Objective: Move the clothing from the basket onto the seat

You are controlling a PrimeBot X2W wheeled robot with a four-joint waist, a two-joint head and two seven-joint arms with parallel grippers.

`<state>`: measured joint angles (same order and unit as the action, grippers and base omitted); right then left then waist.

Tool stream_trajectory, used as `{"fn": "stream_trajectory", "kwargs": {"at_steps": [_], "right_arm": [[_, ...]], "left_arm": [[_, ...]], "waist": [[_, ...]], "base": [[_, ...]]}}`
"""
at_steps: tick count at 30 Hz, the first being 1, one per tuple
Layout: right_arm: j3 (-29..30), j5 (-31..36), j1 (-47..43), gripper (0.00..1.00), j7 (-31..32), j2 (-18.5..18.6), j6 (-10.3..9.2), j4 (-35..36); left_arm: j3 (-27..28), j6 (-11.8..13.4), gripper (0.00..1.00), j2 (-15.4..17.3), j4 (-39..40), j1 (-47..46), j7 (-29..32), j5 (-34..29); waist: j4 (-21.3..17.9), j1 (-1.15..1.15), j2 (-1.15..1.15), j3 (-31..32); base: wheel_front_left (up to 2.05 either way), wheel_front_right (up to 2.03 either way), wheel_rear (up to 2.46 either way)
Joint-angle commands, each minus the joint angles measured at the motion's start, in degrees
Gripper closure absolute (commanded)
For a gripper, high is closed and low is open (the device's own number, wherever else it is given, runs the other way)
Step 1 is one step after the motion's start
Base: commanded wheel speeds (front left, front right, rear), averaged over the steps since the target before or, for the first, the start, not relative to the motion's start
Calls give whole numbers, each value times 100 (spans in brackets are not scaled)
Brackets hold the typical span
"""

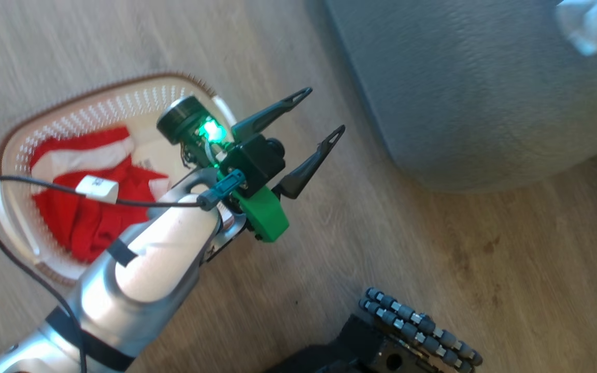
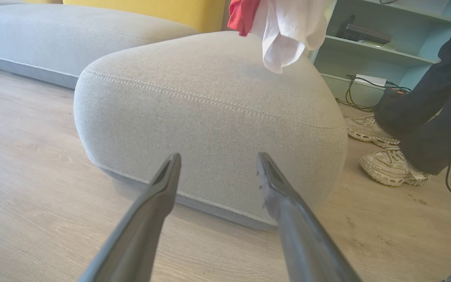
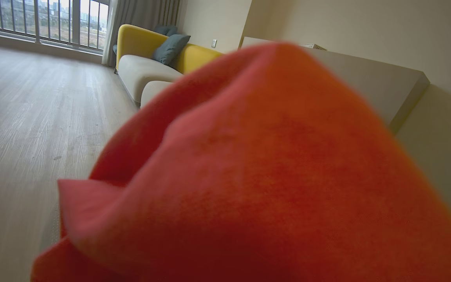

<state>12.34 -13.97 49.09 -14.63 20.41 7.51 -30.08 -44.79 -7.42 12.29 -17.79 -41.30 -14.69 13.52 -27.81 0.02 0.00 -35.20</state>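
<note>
Since the cloth is soft, light and limp, any bunched fold should serve as a pinch point: one red garment (image 1: 88,228) lies crumpled in the basket (image 1: 122,103) at left. Left gripper (image 1: 323,111) hovers just right of it, jaws wide, empty. Far right: second garment (image 2: 284,35) hangs over the seat (image 2: 210,117); right gripper closed tight, apparently on it.

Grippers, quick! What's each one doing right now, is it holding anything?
Left gripper: open, holding nothing.
Right gripper: closed, hidden behind the red garment that it seems to be holding.
</note>
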Motion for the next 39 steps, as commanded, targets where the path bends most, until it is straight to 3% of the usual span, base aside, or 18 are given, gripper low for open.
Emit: {"fn": "stream_trajectory", "kwargs": {"at_steps": [1,10,14,20,26,27,29,39], "right_arm": [[157,20,275,100,-37,327,-2,-20],[817,190,1967,100,110,1314,-2,-1853],[1035,308,2505,100,204,1627,-2,-2257],[1532,390,2907,100,355,1725,-2,-2917],[1747,375,2734,100,223,1456,-2,-3419],[1778,338,2669,77,179,1422,-2,-3471],[1702,334,2484,0,111,1383,-2,-3555],[633,-281,1166,0,-31,1028,-2,-3236]], "left_arm": [[67,-6,0,56,225,-190,-14,-51],[-163,-6,0,187,465,-536,107,-90],[-198,-4,0,201,563,-626,145,-108],[-282,6,0,215,624,-643,160,-120],[-286,57,0,268,630,-584,141,-88],[-279,67,0,268,629,-579,132,-77],[-269,80,0,268,612,-575,111,-60],[-215,106,0,168,399,-516,-2,34]], "waist": [[243,-2,0,-327],[635,-2,0,-1078],[803,-2,0,-1322],[1053,-2,0,-1547],[1165,-2,0,-1667],[1172,-2,0,-1669],[1181,-2,0,-1646],[1120,-2,0,-1168]], "base": [[0,0,0],[0,0,0],[0,0,0],[0,0,0],[0,0,0],[0,0,0],[0,0,0],[0,0,0]]}}
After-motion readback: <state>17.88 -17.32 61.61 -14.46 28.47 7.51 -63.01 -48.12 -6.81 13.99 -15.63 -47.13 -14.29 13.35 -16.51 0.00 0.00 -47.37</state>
